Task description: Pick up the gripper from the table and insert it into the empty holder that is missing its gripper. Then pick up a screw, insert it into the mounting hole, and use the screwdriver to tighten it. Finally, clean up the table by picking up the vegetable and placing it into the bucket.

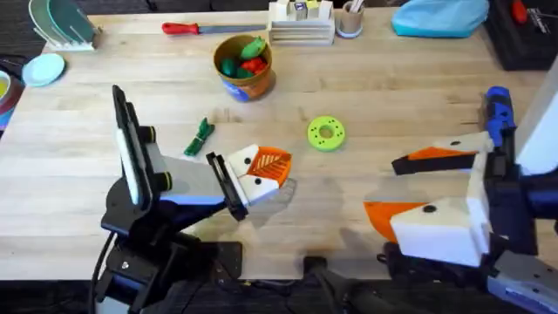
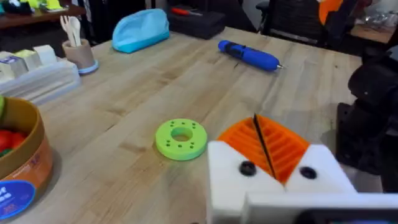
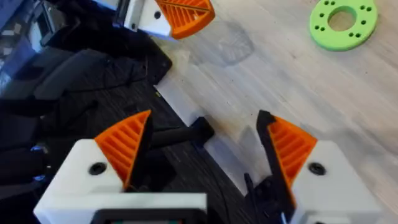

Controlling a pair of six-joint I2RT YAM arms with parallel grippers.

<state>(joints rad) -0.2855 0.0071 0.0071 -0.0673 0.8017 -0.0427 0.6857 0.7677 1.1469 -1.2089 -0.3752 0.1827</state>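
While L gripper (image 1: 270,167) sits pads together, nothing held, R gripper (image 1: 410,185) gapes wide, empty; vegetable (image 1: 200,137) on table (image 1: 392,96).

Two grippers: left (image 1: 272,168), right (image 1: 417,185); one bucket (image 1: 243,66); one green disc (image 1: 326,133); one vegetable (image 1: 200,137); one screwdriver (image 2: 249,55).

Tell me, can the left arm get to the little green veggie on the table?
Probably yes. The vegetable lies on bare wood close beside the left gripper, with nothing between them. The gripper's fingers are shut, so they'd need opening first.
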